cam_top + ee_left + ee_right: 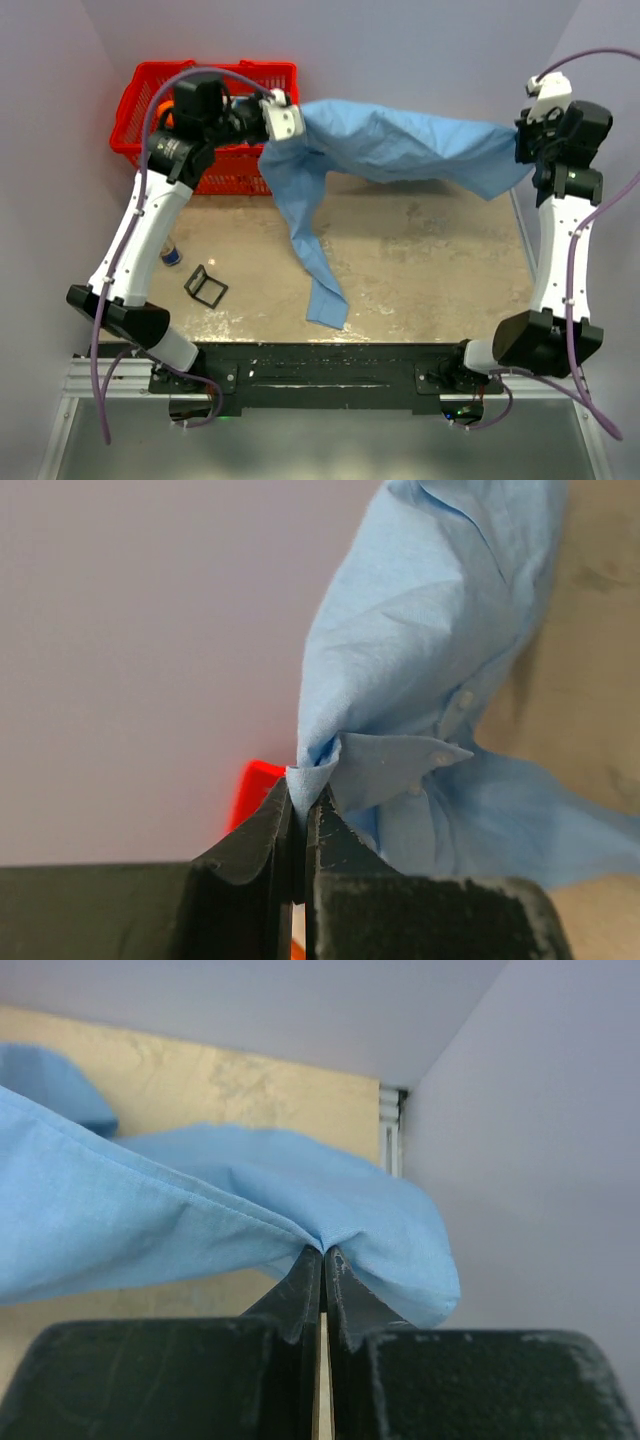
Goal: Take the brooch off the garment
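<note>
Hanging over the far surface [430, 250], the light blue shirt [400, 145] stretches between the left gripper [303, 795], pinching cloth near white buttons [465, 698], and the right gripper [323, 1260], pinching its edge; 1 end drapes down.

The scene was lit evenly and softly from above, and no glare was seen. A faint, diffuse shadow was cast on the table [440, 265] beneath the hanging garment [400, 145]. The overhead view was rendered fairly sharp, though slightly grainy. In both wrist views the black fingers [250, 850] at the lower edge were softly blurred, while the cloth folds were held in fair focus.
</note>
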